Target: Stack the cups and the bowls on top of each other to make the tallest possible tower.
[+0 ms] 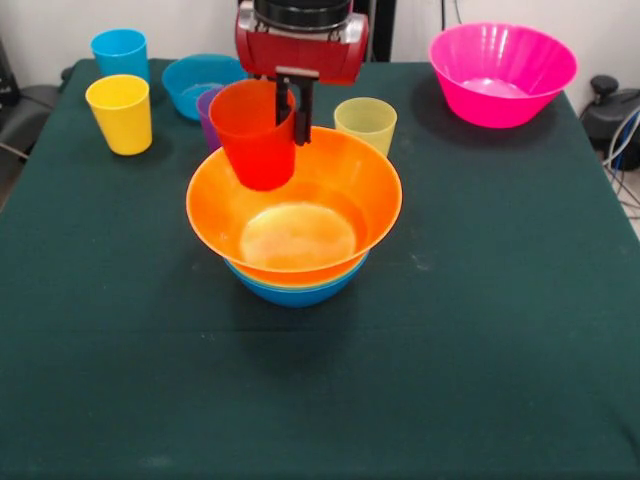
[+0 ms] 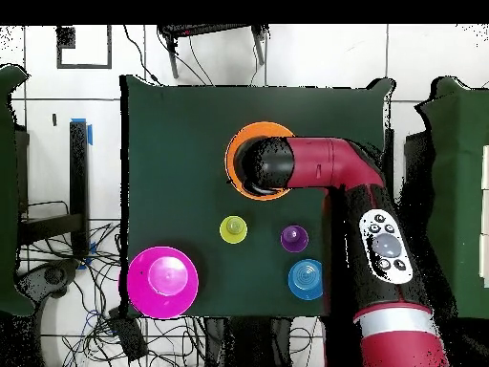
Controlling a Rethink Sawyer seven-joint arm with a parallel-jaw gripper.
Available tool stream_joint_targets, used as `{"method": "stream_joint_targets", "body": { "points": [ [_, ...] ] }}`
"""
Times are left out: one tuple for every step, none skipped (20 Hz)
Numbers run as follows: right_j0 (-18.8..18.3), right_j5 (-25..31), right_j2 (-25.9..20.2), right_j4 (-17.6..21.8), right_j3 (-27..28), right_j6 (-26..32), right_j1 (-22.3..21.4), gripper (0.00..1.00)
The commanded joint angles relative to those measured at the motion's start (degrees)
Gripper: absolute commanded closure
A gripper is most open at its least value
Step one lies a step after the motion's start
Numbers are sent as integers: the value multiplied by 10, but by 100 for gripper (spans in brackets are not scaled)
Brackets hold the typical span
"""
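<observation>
A dark green cloth (image 1: 480,330) is spread over the counter. Tangled cables (image 2: 105,320) are seen on the white tiled floor (image 2: 325,57), and what may be a black stand (image 2: 212,33).

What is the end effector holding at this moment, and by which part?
The end effector holds the red cup by its rim, one finger inside the wall and one outside, above the large orange-yellow bowl.

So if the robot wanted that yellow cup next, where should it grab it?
Probably by the rim, coming straight down from above. The yellow cup stands upright with its mouth open upward, so one finger can slip inside and one outside the thin wall. The side away from the blue cup looks freest.
</observation>
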State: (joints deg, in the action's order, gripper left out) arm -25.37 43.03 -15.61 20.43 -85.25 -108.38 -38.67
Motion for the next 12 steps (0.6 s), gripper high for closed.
{"method": "stream_joint_targets", "body": {
  "points": [
    [17, -22, 24, 11, 35, -64, 34, 100],
    [18, -20, 26, 11, 40, -63, 38, 100],
    [20, -19, 28, 10, 45, -61, 42, 100],
    [24, -13, 34, 14, 58, -61, 48, 100],
    [27, -11, 37, 16, 65, -60, 51, 100],
    [31, -8, 43, 19, 73, -62, 54, 100],
    [33, -6, 45, 18, 78, -63, 57, 100],
    [37, -2, 50, 17, 82, -66, 58, 100],
    [39, -1, 53, 18, 87, -66, 61, 100],
    [44, -4, 60, 21, 91, -70, 66, 100],
    [47, -4, 65, 21, 95, -71, 69, 100],
    [53, -1, 73, 24, 102, -73, 73, 100]
  ]
}}
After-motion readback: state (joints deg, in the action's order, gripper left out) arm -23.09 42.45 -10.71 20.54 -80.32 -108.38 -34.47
